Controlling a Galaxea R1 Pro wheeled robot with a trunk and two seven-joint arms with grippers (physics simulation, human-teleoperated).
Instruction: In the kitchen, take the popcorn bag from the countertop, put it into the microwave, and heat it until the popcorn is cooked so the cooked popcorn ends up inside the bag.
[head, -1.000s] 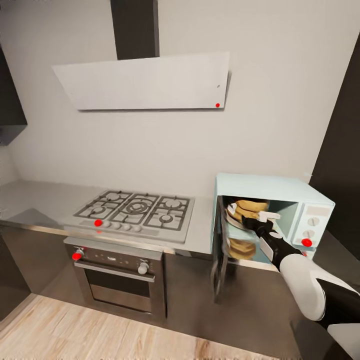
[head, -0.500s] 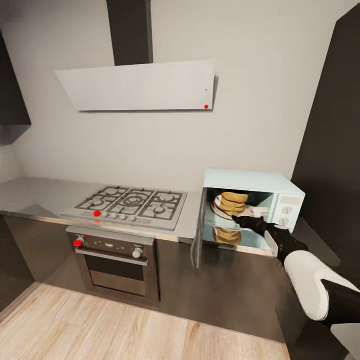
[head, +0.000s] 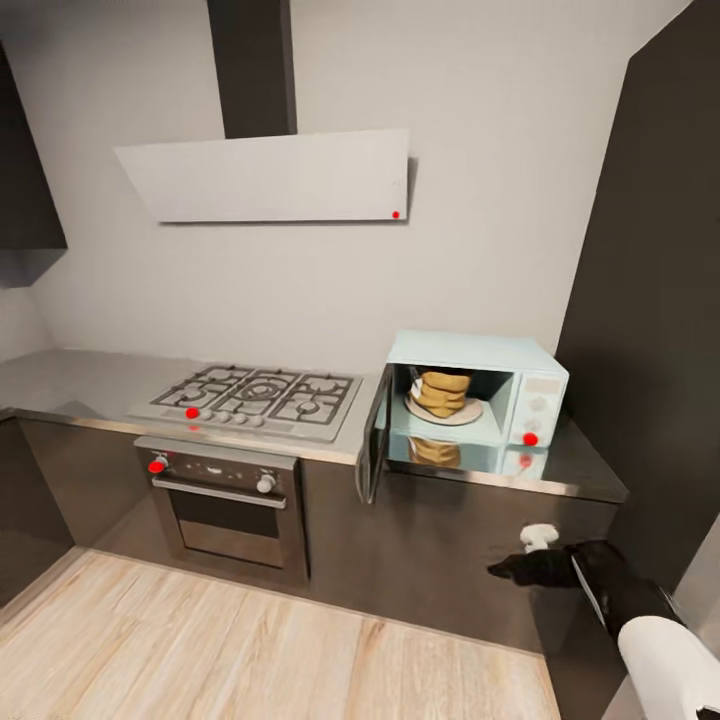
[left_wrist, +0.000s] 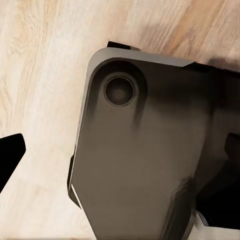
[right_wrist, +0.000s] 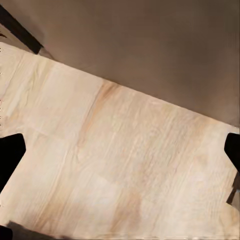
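Popcorn bag (head: 441, 393) inside open microwave (head: 470, 400) — right gripper (head: 520, 560) (empty) below countertop (head: 80, 385)

Right arm (head: 640, 625) — glossy black wrist, white rounded forearm shell; black tool (head: 530, 560), white tip.

1 microwave (head: 475, 395), 1 popcorn bag (head: 441, 393), 1 hob (head: 255, 397), 1 oven (head: 225, 495), 1 hood (head: 265, 175).

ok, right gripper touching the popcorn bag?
Apart. Head view: the right gripper hangs low before the cabinets, empty; the popcorn bag sits inside the open microwave.
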